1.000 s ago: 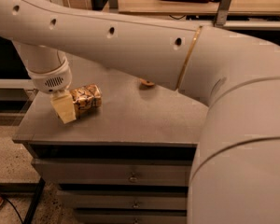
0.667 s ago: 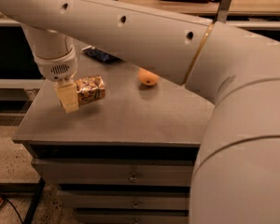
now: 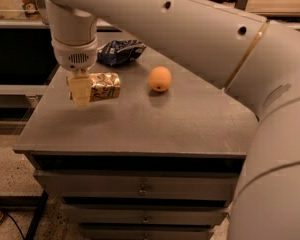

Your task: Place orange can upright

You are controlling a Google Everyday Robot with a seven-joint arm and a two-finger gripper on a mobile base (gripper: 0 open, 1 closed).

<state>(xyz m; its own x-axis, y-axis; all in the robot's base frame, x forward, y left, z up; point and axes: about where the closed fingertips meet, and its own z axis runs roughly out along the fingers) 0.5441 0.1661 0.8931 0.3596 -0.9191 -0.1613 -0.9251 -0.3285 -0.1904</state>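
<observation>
One relation is deciding everything here: the orange can is lying sideways in the gripper, its long axis running roughly level and about parallel to the front edge of the table. The gripper is pointing straight down from the wrist over the left part of the tabletop as I am looking at it, and it is clamping the can near one end. I am seeing one pale finger crossing the front of the can, while the other is presumably sitting behind it, out of my sight. The rest of the can is sticking out sideways from that finger toward the round orange fruit, which is resting well apart near the middle of the table. The dark blue snack bag is lying farther back, behind the can. The can seems to be hanging just clear of the surface, since a soft shadow is falling on the table below it rather than meeting it. Which end is carrying the silver top I am not able to tell from here. As I am judging it, the coming move is calling for about a quarter turn of the wrist — bringing that level axis to vertical with the base downward — before any lowering.
</observation>
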